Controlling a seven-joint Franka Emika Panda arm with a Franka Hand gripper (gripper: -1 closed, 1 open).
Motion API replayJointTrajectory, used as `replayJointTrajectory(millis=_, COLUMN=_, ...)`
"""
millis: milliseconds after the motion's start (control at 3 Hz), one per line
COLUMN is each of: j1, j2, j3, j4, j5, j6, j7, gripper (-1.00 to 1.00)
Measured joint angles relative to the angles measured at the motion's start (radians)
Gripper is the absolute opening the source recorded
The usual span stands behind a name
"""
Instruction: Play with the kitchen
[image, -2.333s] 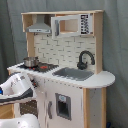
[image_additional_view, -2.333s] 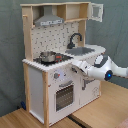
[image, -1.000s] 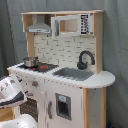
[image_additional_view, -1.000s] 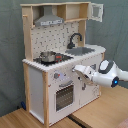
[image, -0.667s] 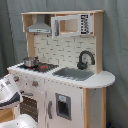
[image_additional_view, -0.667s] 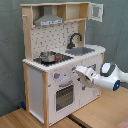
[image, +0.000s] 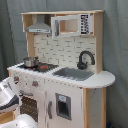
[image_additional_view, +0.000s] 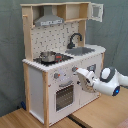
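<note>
My tool (image_additional_view: 80, 73) sits just in front of the kitchen (image_additional_view: 60, 60), near its knobs (image_additional_view: 56, 76). It is spread.

Your glossy white, rounded-shell robot arm (image_additional_view: 111, 80) has dark seams between its bulbous segments and a small blue light near the wrist, tapering into a pale white gripper (image_additional_view: 81, 74).
</note>
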Motion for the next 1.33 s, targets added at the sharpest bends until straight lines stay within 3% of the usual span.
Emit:
replayJointTrajectory(millis=1000, j1=-0.022, j2=-0.099, j3=0.069, j4=0.000, j5=0.000, j6=-0.042, j7=0.312, gripper=1.00)
replayJointTrajectory(millis=1333, j1=-0.035, j2=-0.105, j3=0.089, j4=0.008, j5=0.000, j6=-0.080, j7=0.409, gripper=1.00)
